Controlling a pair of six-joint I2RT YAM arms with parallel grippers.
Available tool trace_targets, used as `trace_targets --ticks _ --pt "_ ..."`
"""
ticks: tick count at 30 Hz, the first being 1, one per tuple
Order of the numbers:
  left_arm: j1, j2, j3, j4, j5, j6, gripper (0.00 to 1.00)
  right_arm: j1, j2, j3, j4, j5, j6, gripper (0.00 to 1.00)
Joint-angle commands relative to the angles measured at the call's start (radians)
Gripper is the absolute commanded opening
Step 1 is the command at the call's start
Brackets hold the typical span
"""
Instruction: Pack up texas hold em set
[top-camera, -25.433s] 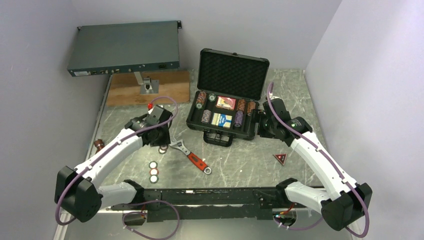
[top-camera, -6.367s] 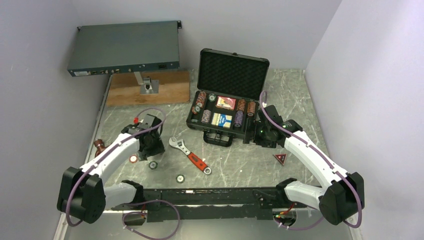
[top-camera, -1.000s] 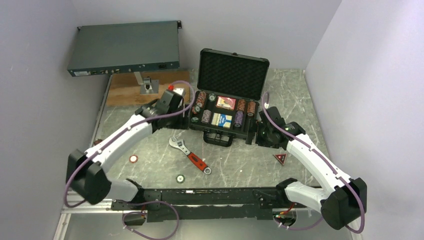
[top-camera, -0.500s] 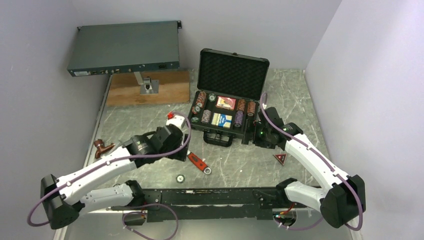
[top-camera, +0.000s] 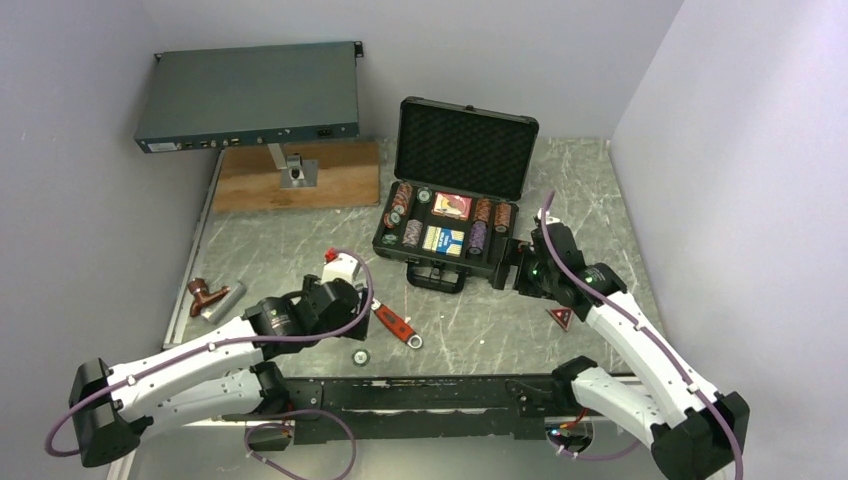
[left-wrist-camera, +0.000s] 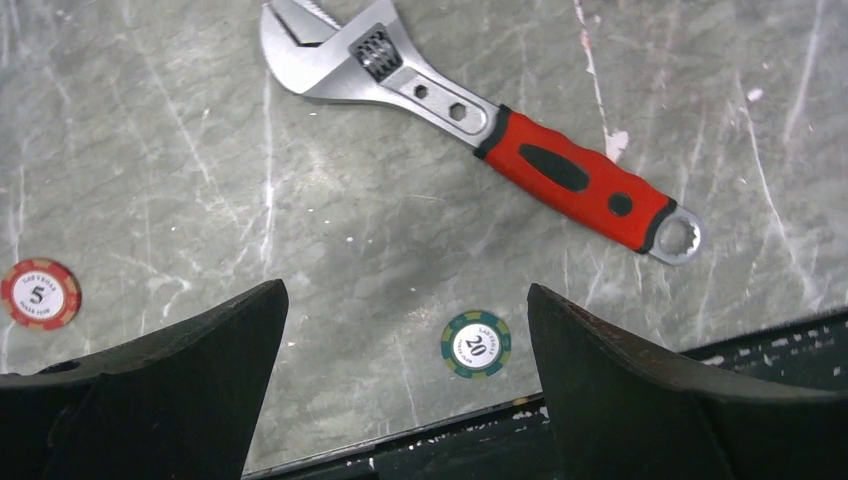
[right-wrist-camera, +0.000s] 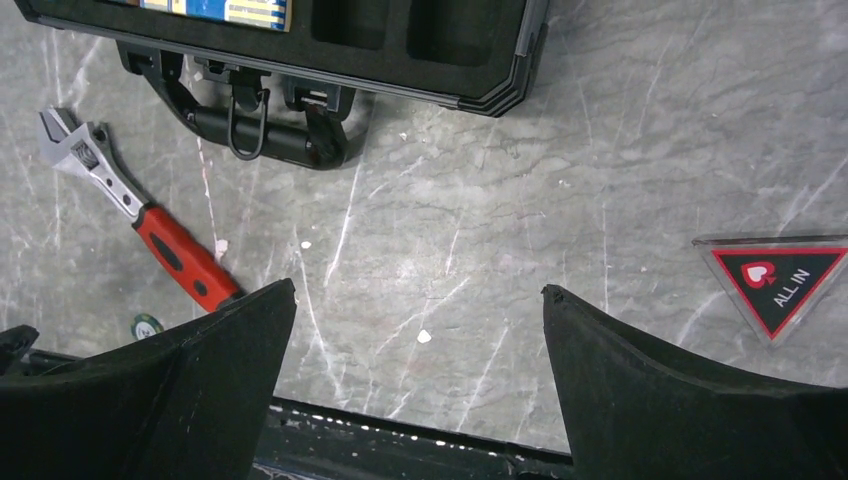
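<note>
The black case (top-camera: 437, 263) lies open near the table's far side, its foam lid (top-camera: 465, 148) upright. Rows of striped chips (top-camera: 403, 198), a red deck (top-camera: 452, 206) and a blue deck (top-camera: 443, 240) sit in its slots. My left gripper (left-wrist-camera: 405, 290) hovers open above a loose green 20 chip (left-wrist-camera: 475, 344) near the front rail; a red 5 chip (left-wrist-camera: 40, 294) lies further left. My right gripper (right-wrist-camera: 419, 288) hangs open and empty over bare table by the case's front right corner. The red triangle (right-wrist-camera: 780, 280) lies to its right.
A red-handled wrench (top-camera: 385, 318) lies between the green chip (top-camera: 360, 356) and the case. A brown piece and a grey cylinder (top-camera: 222, 299) rest at the left edge. A dark rack box (top-camera: 250, 95) and a wooden board (top-camera: 330, 180) are at the back left.
My left arm swung back from the case's left side to the near edge and its jaws spread wide. The right gripper drew slightly back from the case and opened a little more.
</note>
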Motion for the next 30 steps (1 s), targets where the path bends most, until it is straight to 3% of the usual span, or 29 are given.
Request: trace_targets --ticks 1,9,13,20,24,30 --pt "-0.011 -0.004 -0.010 0.086 0.111 0.092 0.95 -0.003 -0.040 -0.025 0.029 0.039 0.015 0.96" --pt "-0.070 0.100 -0.033 0.139 0.184 0.123 0.90 -0.003 -0.040 -0.023 0.022 0.037 0.014 0.96" --pt "-0.119 0.197 -0.008 0.116 0.144 0.092 0.92 -0.003 -0.032 -0.020 0.007 0.041 0.006 0.95" --pt "-0.213 0.326 -0.023 0.124 0.144 -0.004 0.84 -0.003 -0.042 -0.018 -0.004 0.035 -0.006 0.95" --pt "-0.227 0.376 -0.038 0.118 0.146 -0.068 0.75 -0.003 -0.039 -0.021 0.000 0.025 -0.010 0.95" --pt "-0.230 0.370 -0.064 0.117 0.150 -0.119 0.71 -0.003 -0.020 -0.020 0.007 0.005 -0.016 0.94"
